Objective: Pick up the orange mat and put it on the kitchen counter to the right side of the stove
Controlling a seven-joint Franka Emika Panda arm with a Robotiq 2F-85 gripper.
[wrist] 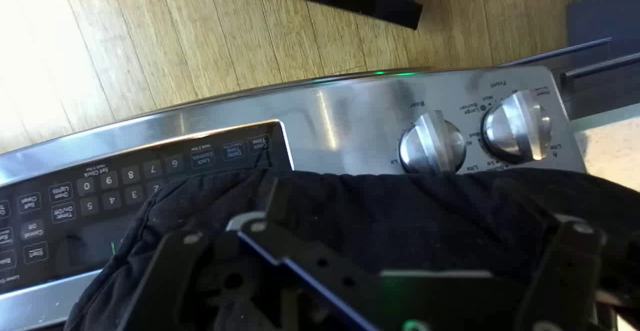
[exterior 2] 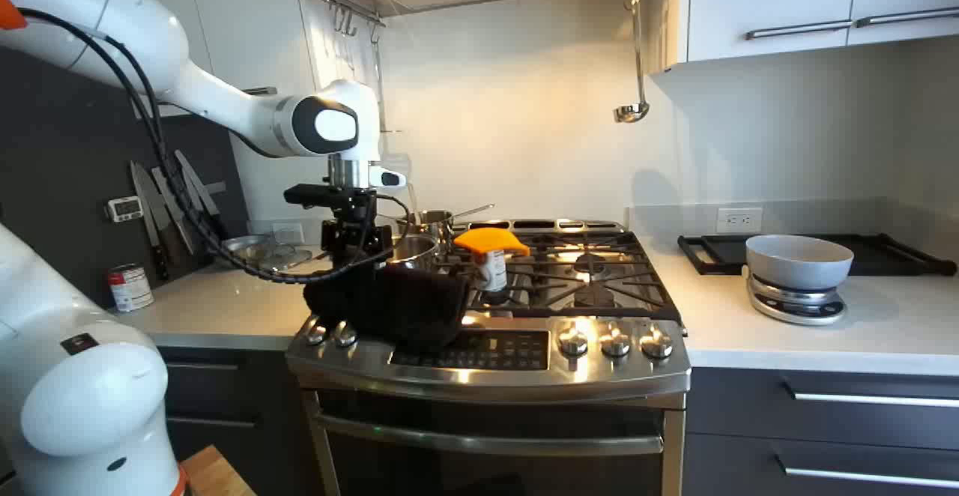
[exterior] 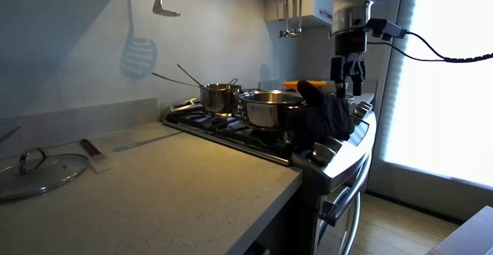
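Observation:
The orange mat (exterior 2: 491, 240) lies draped over the top of a small white can (exterior 2: 492, 271) on the stove (exterior 2: 479, 380). The mat (exterior: 304, 84) also shows behind the front pot in an exterior view; it is out of the wrist view. My gripper (exterior: 349, 92) is open, pointing down at the front left of the stove, close above a dark blue-black mitt-like bundle (exterior 2: 419, 305). In the wrist view its fingers (wrist: 405, 206) are spread wide, with the bundle (wrist: 350, 201) filling the space below. I cannot tell whether they touch it.
Two steel pots (exterior: 269, 110) (exterior: 220, 99) stand on the left burners, spoon handles sticking out of the rear one. The right counter (exterior 2: 884, 339) holds a scale (exterior 2: 798, 309) with a bowl (exterior 2: 799, 262) and a black tray (exterior 2: 891, 256). A glass lid (exterior: 46, 174) lies on the left counter.

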